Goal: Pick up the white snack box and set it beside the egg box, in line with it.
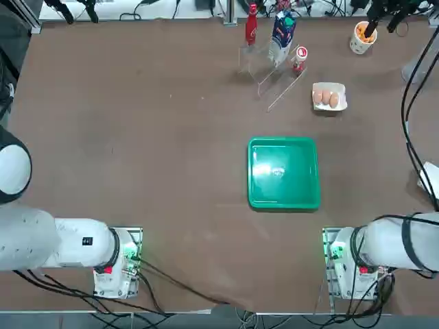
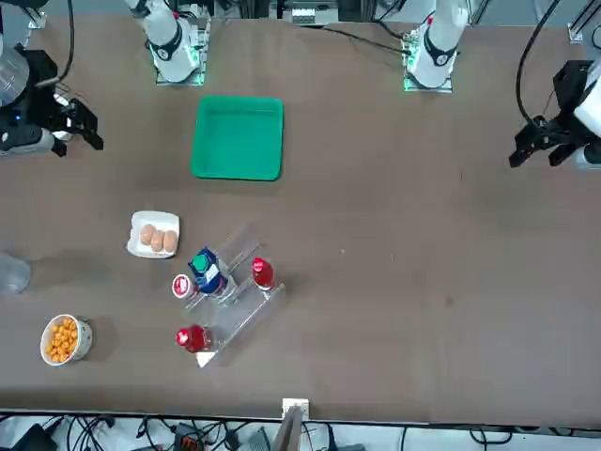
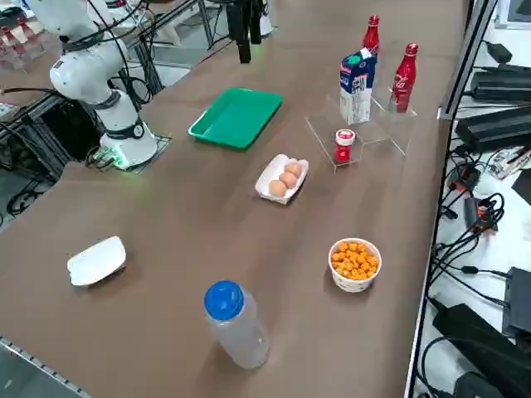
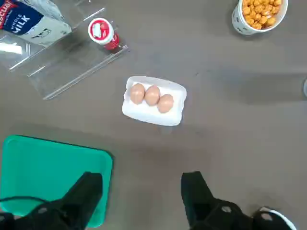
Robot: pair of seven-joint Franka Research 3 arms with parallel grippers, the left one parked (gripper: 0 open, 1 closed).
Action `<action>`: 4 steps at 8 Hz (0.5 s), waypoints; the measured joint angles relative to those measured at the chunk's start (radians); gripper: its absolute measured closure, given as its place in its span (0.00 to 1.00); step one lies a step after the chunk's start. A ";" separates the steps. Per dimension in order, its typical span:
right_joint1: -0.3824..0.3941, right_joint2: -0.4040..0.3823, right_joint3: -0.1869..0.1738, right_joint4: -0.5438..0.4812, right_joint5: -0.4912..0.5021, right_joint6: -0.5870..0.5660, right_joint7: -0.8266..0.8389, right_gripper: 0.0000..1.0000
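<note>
Right gripper [image 4: 144, 201] spread, empty, high above table, looking down on egg box [image 4: 153, 100]. White snack box [image 3: 97, 260] lies well apart from egg box, at table's right edge. We judge it light, thin, crushable plastic; pinch across short sides. Green tray [image 3: 236, 117] nearer us than egg box.

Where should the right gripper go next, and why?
Probably swing the right gripper across until it is above the white snack box, then lower onto it. The fingers are open and hold nothing. The wrist camera looks down on the egg box rather than the snack box, which lies well apart from it near the table edge on the robot's right.
</note>
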 joint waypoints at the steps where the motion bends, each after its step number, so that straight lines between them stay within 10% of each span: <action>1: -0.003 0.001 0.000 0.001 0.000 -0.010 0.002 0.00; 4: -0.005 0.000 0.000 0.004 0.000 -0.053 0.014 0.00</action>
